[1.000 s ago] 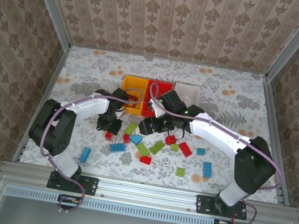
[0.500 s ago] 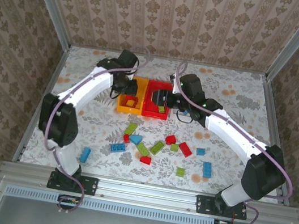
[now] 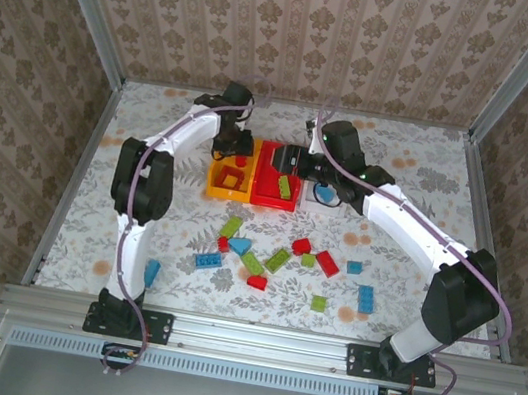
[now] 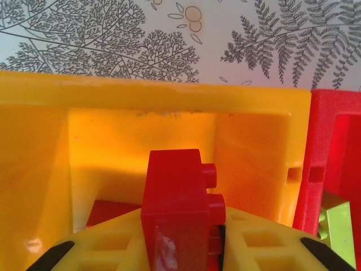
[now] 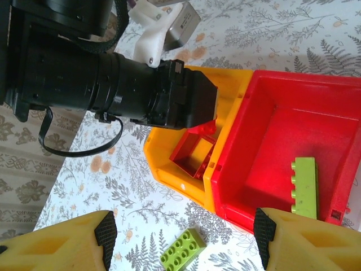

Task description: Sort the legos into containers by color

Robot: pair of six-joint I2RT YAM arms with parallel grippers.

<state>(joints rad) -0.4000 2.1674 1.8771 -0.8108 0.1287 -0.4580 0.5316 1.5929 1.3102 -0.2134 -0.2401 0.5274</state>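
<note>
Left tool (image 4: 181, 251): clamped on a red brick (image 4: 179, 214), studs pointing right in the wrist view, held over the orange bin (image 4: 169, 96).
Orange bin: touches the left side of the red bin (image 5: 293, 130); a red frame (image 5: 194, 151) lies inside it.
Right tool (image 5: 185, 234): fingers spread wide with nothing between them, close to the red bin.
Red bin: one lime brick (image 5: 304, 183) lies flat inside.
Loose legos (image 3: 279, 258): red, lime and blue, scattered on the worktop (image 3: 420, 173) on the near side of the red bin, well apart from it.
</note>
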